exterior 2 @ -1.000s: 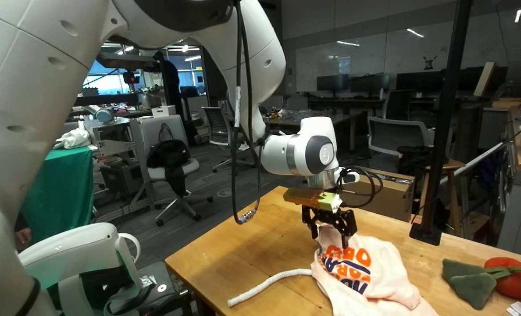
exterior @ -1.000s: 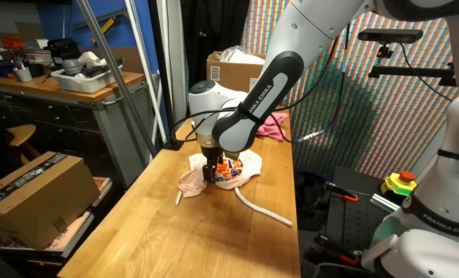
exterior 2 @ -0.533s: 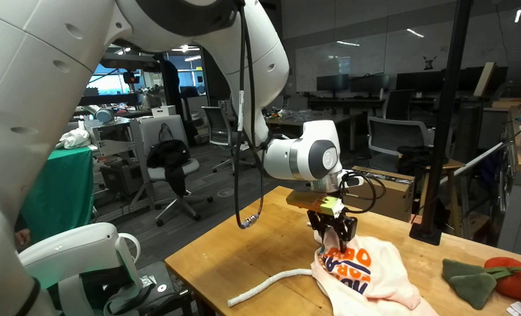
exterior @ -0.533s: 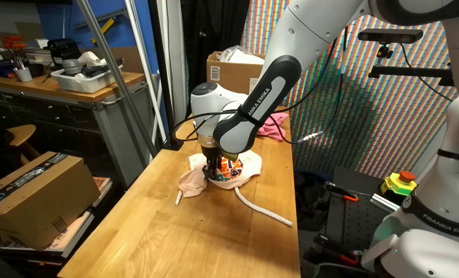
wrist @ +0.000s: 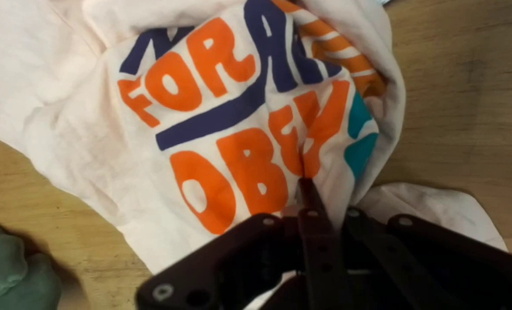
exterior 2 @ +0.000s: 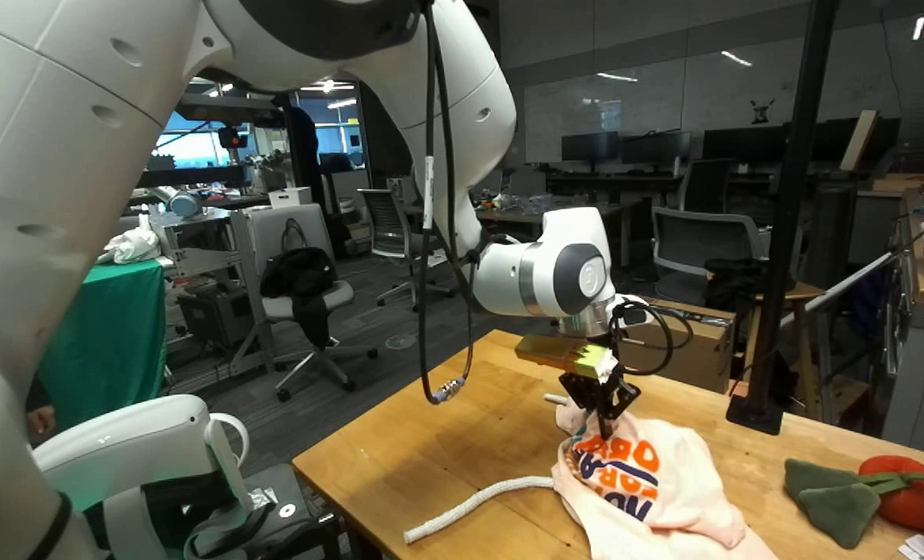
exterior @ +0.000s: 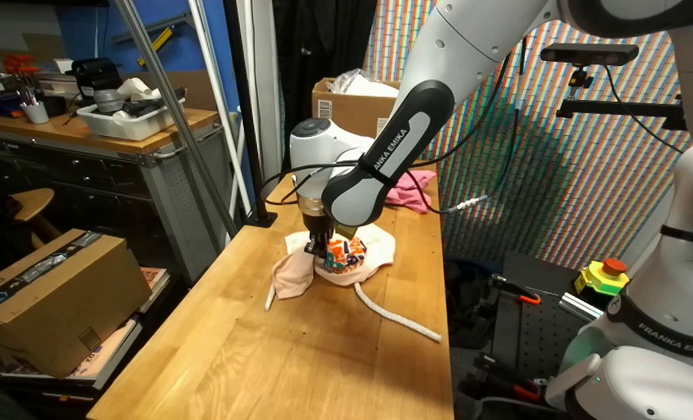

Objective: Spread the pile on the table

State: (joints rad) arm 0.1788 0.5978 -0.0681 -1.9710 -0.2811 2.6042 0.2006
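The pile lies on the pale wooden table (exterior: pixel 300 361). Its cream cloth (exterior 2: pixel 680 474) with orange and navy lettering is crumpled, and in the wrist view a fold of this cloth (wrist: pixel 144 172) runs up between my fingers. My gripper (exterior 2: pixel 608 428) points down at the cloth and is shut on that fold. From under the cloth comes a white cord (exterior: pixel 396 317), its other end (exterior: pixel 269 298) showing on the far side. A pink cloth (exterior: pixel 408 195) sits farther off, partly behind the arm. A green piece (exterior 2: pixel 835 498) and a red piece (exterior 2: pixel 905 498) lie apart from the cream cloth.
An open cardboard box (exterior: pixel 346 108) with plastic wrap stands behind the arm. Along the table's edge rises a black post (exterior 2: pixel 773 272). Another brown box (exterior: pixel 60 297) is on the side, below table height. Black cables (exterior 2: pixel 431 233) hang from the arm.
The jaws have gone from open to shut, gathering a fold of the cream cloth. My gripper dipped a little, then rose slightly, and the cloth near it is drawn up.
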